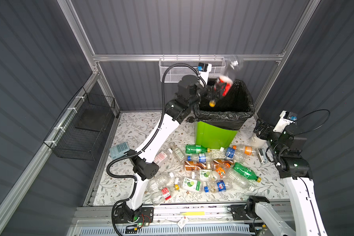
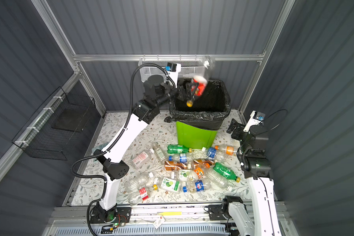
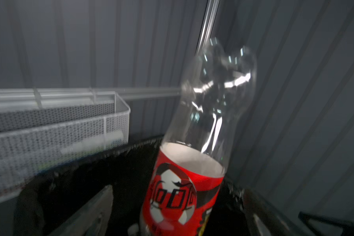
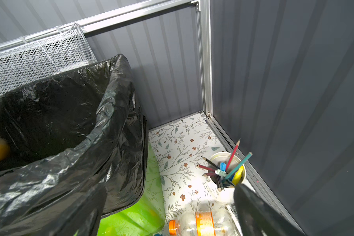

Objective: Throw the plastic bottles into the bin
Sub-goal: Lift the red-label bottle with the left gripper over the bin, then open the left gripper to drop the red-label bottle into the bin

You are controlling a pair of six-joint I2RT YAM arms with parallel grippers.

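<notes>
- The left tool (image 1: 218, 90) hangs over the mouth of the bin (image 1: 215, 134). Its fingers (image 3: 94, 206) are spread wider than the red-label bottle (image 1: 225, 82) between them, and no pinch on the bottle shows.
- That bottle is blurred and tilted. Its yellow cap (image 1: 212, 104) points down into the opening of the black bag (image 1: 223, 117), and its clear base rises above the rim.
- The bin stands near the far edge of the surface (image 1: 131, 126), right of the middle, in front of the white mesh basket (image 1: 172, 69).
- The other bottles (image 1: 202, 165) lie in a heap from the bin's foot toward the near edge. A green bottle (image 1: 195, 148) lies just beside the bin's wall.
- The right tool (image 1: 262, 128) is spread and holds nothing. It sits near the far right corner, above the cup of pencils (image 4: 223, 156).
</notes>
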